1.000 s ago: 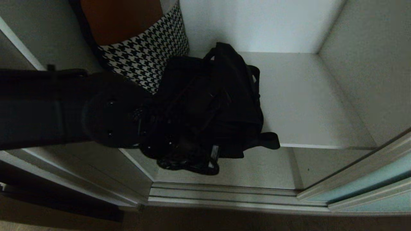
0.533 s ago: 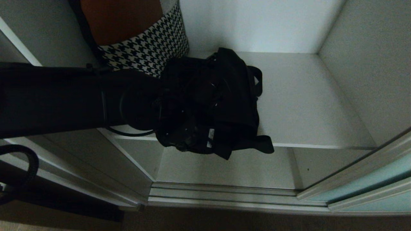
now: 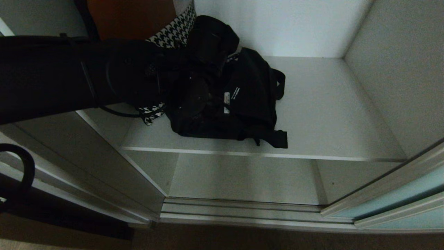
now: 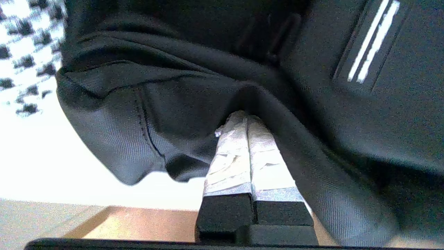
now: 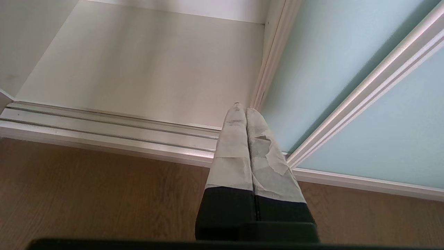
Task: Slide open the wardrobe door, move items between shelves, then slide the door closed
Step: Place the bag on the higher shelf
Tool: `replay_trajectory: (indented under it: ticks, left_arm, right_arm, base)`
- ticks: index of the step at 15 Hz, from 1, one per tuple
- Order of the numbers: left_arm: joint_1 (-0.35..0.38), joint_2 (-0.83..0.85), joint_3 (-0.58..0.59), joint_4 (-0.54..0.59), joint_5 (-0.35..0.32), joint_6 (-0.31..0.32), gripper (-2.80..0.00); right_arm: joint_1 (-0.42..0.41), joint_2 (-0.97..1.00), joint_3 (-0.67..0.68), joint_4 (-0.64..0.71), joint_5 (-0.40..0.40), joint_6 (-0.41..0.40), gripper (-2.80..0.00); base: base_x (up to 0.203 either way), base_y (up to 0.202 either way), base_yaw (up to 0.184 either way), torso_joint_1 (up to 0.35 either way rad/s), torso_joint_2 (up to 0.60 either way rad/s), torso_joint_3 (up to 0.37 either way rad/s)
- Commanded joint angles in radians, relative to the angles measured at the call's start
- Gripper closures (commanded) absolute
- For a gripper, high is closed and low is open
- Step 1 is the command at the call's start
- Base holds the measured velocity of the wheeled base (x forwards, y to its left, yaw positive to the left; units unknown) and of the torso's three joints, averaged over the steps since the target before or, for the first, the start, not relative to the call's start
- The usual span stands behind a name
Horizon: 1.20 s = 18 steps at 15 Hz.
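A black bag [image 3: 249,100] lies on the upper of the two shelves [image 3: 329,114], its strap end near the front edge. My left arm [image 3: 69,76] reaches in from the left. The left gripper [image 4: 244,116] is shut, its taped fingertips pinching a fold of the black bag [image 4: 138,104]. The lower shelf [image 3: 242,180] is bare. The sliding wardrobe door [image 3: 399,198] of pale blue-green glass stands pushed to the right. My right gripper [image 5: 241,108] is shut on nothing and hangs low by the edge of the door [image 5: 329,52].
A houndstooth-patterned container [image 3: 173,31] with an orange thing [image 3: 131,17] in it stands at the back left of the upper shelf, touching the bag. The silver floor track [image 3: 242,208] runs along the front. Brown wooden floor [image 5: 86,194] lies before it.
My left arm has risen and pushed deeper into the wardrobe. The black bag has gone with it, from overhanging the shelf's front edge to lying fully on the shelf.
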Motion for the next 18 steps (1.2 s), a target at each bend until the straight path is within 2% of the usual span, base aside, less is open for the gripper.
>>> replay_trajectory:
  ticks: [1, 3, 5, 8, 11, 12, 15, 18]
  left_arm:
    - [0.008, 0.008, -0.006, -0.086, 0.002, 0.0, 0.0]
    - [0.023, 0.044, -0.006, -0.184, 0.0, 0.024, 0.0]
    - [0.023, 0.07, 0.019, -0.167, -0.004, 0.031, 0.0]
    - [0.019, 0.081, 0.105, -0.093, -0.011, 0.007, 0.0]
    - [0.021, 0.13, 0.031, -0.115, -0.011, -0.046, 0.0]
    - [0.022, 0.142, -0.01, -0.164, -0.008, -0.048, 0.0]
    - [0.024, 0.164, -0.014, -0.374, 0.017, 0.023, 0.0]
    - [0.032, 0.207, -0.012, -0.466, 0.03, 0.096, 0.0]
  right_arm:
    - [0.0, 0.0, 0.0, 0.0, 0.0, 0.0, 0.0]
    - [0.0, 0.0, 0.001, 0.0, 0.0, 0.0, 0.0]
    - [0.0, 0.0, 0.002, 0.0, 0.0, 0.0, 0.0]
    - [0.0, 0.0, 0.002, 0.0, 0.0, 0.0, 0.0]
    - [0.0, 0.0, 0.002, 0.0, 0.0, 0.0, 0.0]
    - [0.0, 0.0, 0.002, 0.0, 0.0, 0.0, 0.0]
    - [0.0, 0.0, 0.0, 0.0, 0.0, 0.0, 0.0]
    - [0.0, 0.0, 0.001, 0.0, 0.0, 0.0, 0.0]
  base:
    - [0.0, 0.0, 0.0, 0.0, 0.0, 0.0]
    - [0.0, 0.0, 0.0, 0.0, 0.0, 0.0]
    - [0.0, 0.0, 0.0, 0.0, 0.0, 0.0]
    - [0.0, 0.0, 0.0, 0.0, 0.0, 0.0]
    - [0.0, 0.0, 0.0, 0.0, 0.0, 0.0]
    - [0.0, 0.0, 0.0, 0.0, 0.0, 0.0]
    - [0.0, 0.0, 0.0, 0.0, 0.0, 0.0]
    - [0.0, 0.0, 0.0, 0.0, 0.0, 0.0]
